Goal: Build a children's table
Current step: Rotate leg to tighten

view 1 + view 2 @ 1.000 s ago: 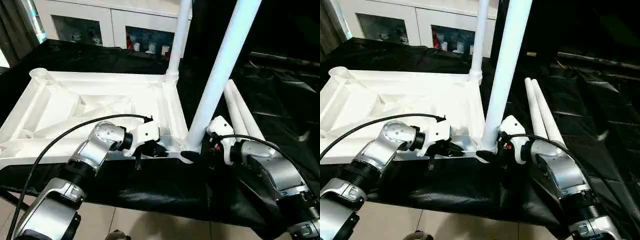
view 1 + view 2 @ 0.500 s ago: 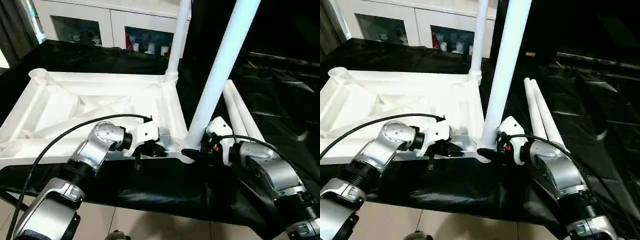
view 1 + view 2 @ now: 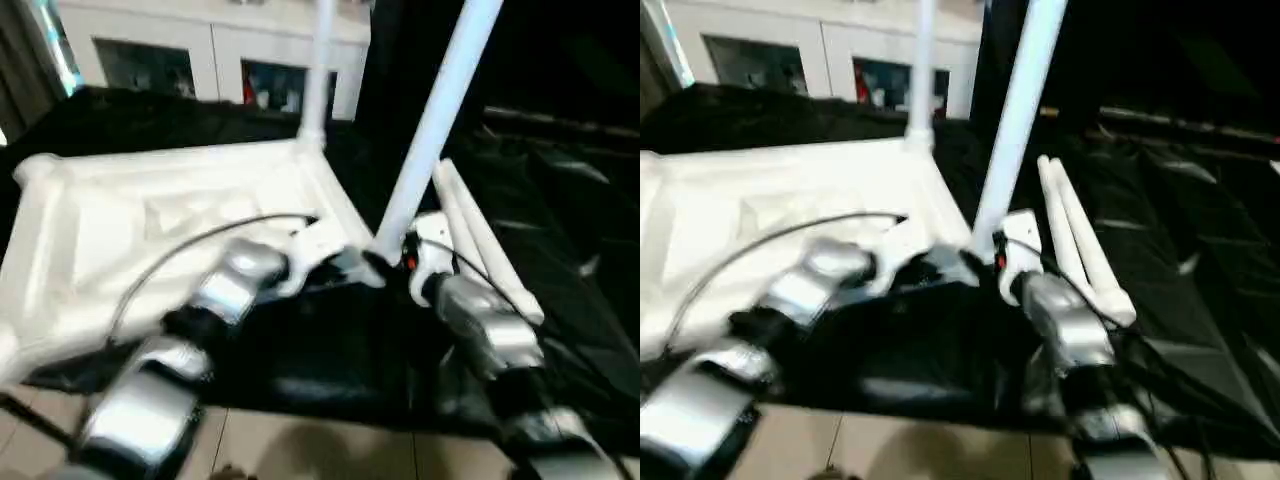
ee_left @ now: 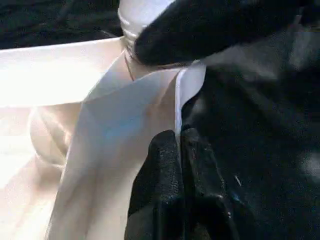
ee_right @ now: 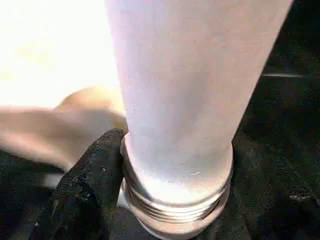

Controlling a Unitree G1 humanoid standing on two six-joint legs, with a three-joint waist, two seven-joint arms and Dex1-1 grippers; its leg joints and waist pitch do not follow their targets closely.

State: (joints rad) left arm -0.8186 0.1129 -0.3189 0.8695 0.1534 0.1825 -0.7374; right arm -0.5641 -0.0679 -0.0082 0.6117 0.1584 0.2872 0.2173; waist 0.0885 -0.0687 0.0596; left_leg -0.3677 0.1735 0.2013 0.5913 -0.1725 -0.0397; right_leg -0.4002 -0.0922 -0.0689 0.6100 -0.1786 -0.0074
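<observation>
Tabletop (image 3: 150, 210) lies underside up on the black table (image 3: 560, 250), at 10 o'clock from the arms. Left gripper (image 4: 181, 145) is pinched shut against its near rim. Right gripper (image 5: 165, 200) clamps the second leg (image 3: 430, 130) at its threaded base, in the near corner. Looks like leg fitting; next it probably needs twisting home. First leg (image 3: 318, 70) stands at 12, spares (image 3: 480, 240) at 2.

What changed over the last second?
The right gripper closed its fingers on the threaded base of the near upright white tube leg. The left gripper stays shut at the white plastic tabletop's near rim; the spare white tube legs lie unmoved.
</observation>
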